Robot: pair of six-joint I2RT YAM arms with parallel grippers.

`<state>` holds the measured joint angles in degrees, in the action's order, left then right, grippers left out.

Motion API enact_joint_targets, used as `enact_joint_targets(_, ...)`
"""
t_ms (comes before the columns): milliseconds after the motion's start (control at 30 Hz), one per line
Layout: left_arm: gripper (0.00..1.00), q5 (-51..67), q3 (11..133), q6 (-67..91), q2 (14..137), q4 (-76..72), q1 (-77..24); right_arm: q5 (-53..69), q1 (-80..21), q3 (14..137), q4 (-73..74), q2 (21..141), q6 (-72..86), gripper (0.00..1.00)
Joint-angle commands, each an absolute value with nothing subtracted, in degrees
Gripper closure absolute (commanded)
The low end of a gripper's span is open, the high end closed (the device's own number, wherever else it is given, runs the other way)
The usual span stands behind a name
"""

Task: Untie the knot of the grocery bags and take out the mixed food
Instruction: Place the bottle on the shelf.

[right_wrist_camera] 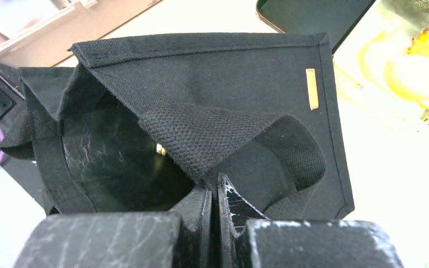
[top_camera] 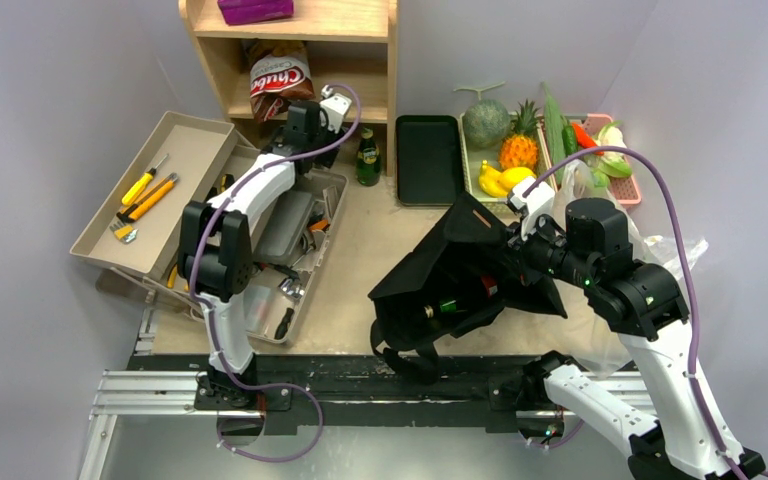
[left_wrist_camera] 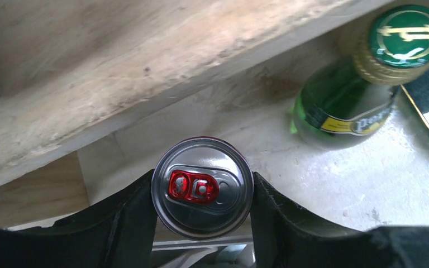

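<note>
We saw plain pale grey walls [top_camera: 40, 80] closing in the beige table [top_camera: 360, 230] on 3 sides — the light soft and even. A light wooden shelf unit [top_camera: 330, 20] stood at the back wall, 2 of its shelves in view.

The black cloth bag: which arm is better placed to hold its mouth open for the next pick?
Right. The right gripper is shut on the black cloth bag's folded rim. The left gripper is away by the wooden shelf, gripping a silver-topped drink can beside a green glass bottle.
</note>
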<state>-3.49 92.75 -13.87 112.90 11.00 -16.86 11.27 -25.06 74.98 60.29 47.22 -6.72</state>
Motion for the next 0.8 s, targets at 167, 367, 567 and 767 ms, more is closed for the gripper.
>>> enact_joint_targets(167,1.0,-6.5,95.3,-7.6,114.4,6.1,-14.2,9.5,-24.5,77.0,61.6,47.7,-8.0,1.0)
enact_joint_targets(367,1.0,-6.8,95.5,-4.7,115.1,6.5,-12.8,9.8,-24.4,77.0,61.6,47.9,-8.0,1.0)
enact_joint_targets(567,1.0,-7.5,96.2,-3.5,116.0,7.3,-11.9,9.8,-24.5,77.0,61.4,48.3,-8.0,1.0)
enact_joint_targets(767,0.77,-7.9,99.1,-3.0,117.6,10.2,-11.7,9.7,-24.5,77.0,61.3,48.3,-8.0,1.0)
